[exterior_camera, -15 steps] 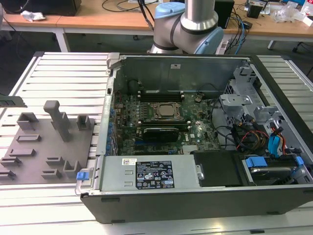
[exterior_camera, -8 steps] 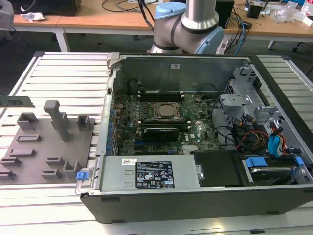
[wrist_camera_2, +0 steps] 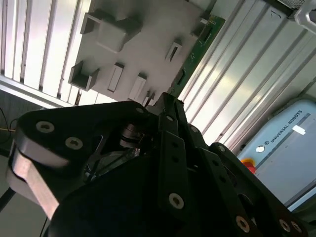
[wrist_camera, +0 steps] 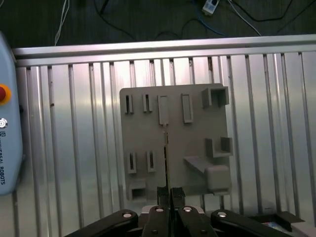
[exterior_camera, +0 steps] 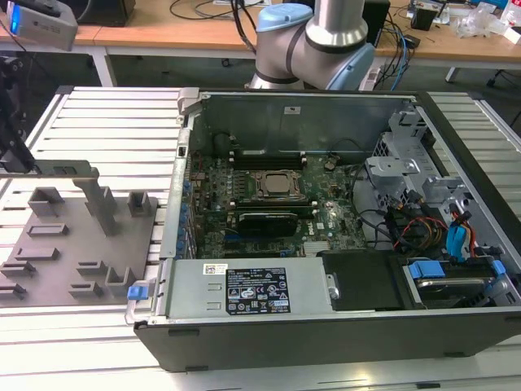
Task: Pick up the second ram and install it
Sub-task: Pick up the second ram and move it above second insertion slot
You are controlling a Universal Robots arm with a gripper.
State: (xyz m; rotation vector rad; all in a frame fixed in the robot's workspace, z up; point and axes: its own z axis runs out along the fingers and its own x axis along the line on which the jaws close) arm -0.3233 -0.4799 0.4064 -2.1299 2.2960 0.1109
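Gripper (wrist_camera: 170, 197) is pinched tight near the middle of the second ram (wrist_camera: 166, 148). In the first wrist view the board shows edge-on. It is held over the grey tray (wrist_camera: 197, 113), which rests on the slatted table (wrist_camera: 74, 148). The open computer case (exterior_camera: 326, 204) lies just beside the tray, on the exterior view's right.

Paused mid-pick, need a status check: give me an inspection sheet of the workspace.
Surface: slatted aluminium table.
Job's things: second ram edge-on at the grey tray holder, lifted above it; open computer case on the exterior view's right.
Clutter: nothing seen.
End effector: shut on the second ram.
Cables: coloured leads inside the case.
Surroundings: wooden bench behind; teach pendant on the table.
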